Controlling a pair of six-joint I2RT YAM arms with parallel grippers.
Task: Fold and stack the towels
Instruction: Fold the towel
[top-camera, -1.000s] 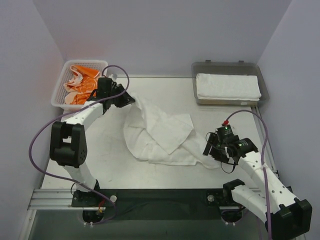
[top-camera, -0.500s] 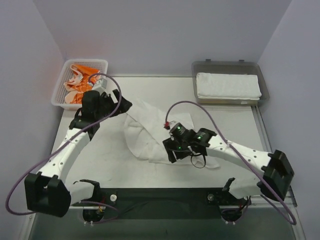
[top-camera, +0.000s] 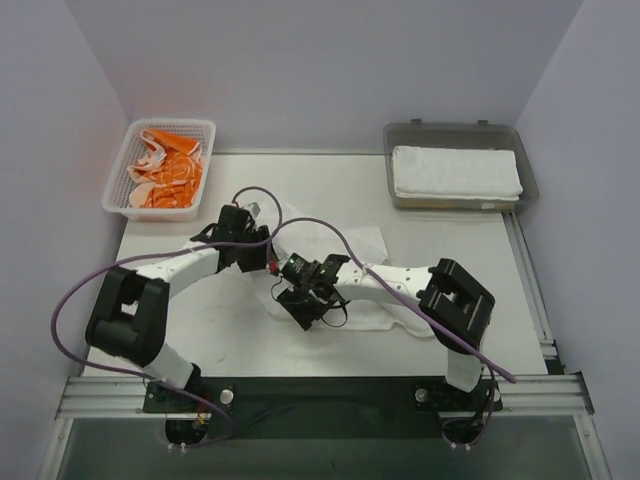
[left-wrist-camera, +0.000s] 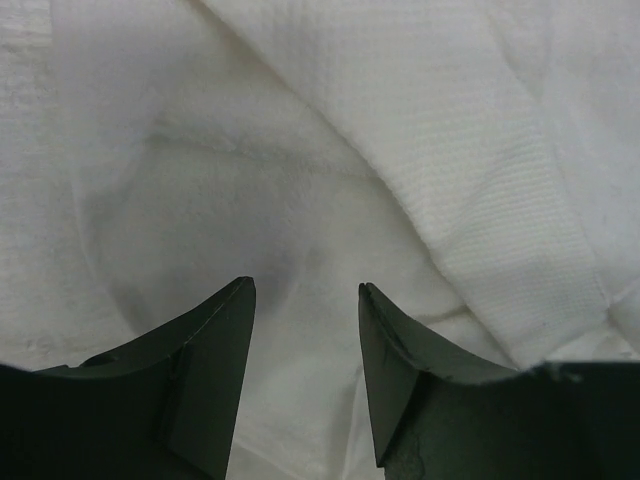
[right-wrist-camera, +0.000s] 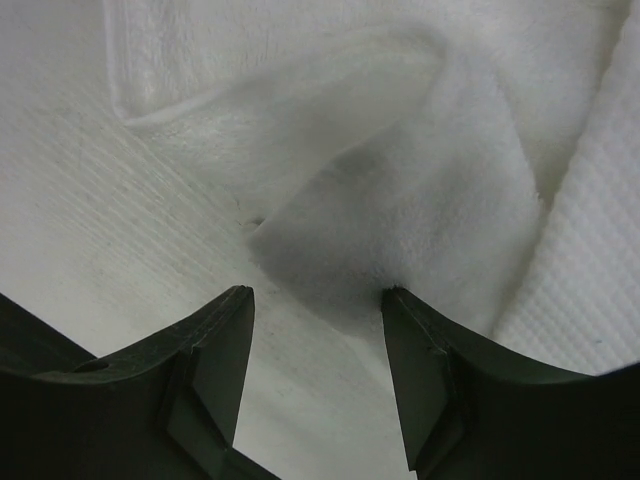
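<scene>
Partly hidden beneath the arms, the white towel (top-camera: 362, 243) lay crumpled while the left gripper (left-wrist-camera: 305, 290) and right gripper (right-wrist-camera: 318, 295), both reaching inward, hung over it part-open, gripping nothing.

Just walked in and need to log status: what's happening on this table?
A crumpled white towel lies mid-table. The left gripper and right gripper hover above it, jaws open, holding nothing. A folded white towel lies in the grey tray; an orange towel sits bunched in the basket.
</scene>
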